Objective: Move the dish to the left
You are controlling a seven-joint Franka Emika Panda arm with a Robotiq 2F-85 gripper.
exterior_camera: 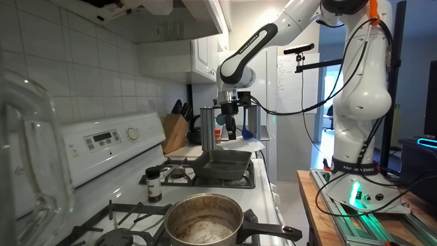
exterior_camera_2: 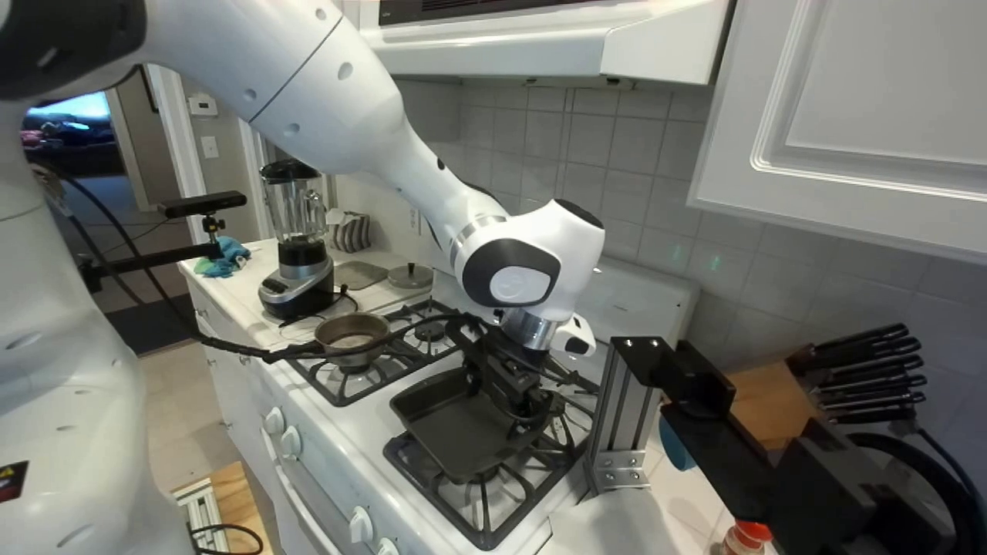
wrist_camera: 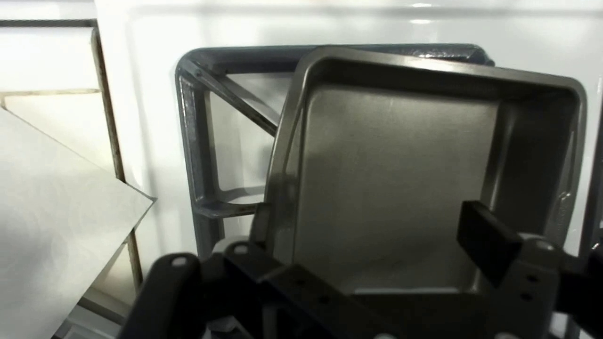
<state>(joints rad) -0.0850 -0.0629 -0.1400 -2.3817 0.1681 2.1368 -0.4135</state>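
Dish (wrist_camera: 400,179) sits a bit askew on the grate (wrist_camera: 245,60) of the stove (exterior_camera: 170,194). End effector (wrist_camera: 370,228) above it, fingers spread wide, nothing pinched. Likely step: lining up on the dish wall nearest the paper (wrist_camera: 61,197). To do it well: dish looks too wide to span, so straddle that one wall, one finger clear outside, one inside; square up, drop straight, close, lift just off the bars, carry level. One-wall hold will probably sag, so go slow. Left is probably toward the pot (exterior_camera: 211,205), so stop short of it; mind the jar (exterior_camera: 153,186) too. Wrist view gives finger placement: one over or just past the wall (can't tell which), the other above the dish floor; height not readable. Height shows in an exterior view: fingertips (exterior_camera: 232,133) hang above the rim, gap between. Jar shows there only. Stove knobs (exterior_camera_2: 360,526) and the whole blender (exterior_camera_2: 297,253) on the surface (exterior_camera_2: 235,271) past the pot show in an exterior view, where the end effector hides part of the dish.
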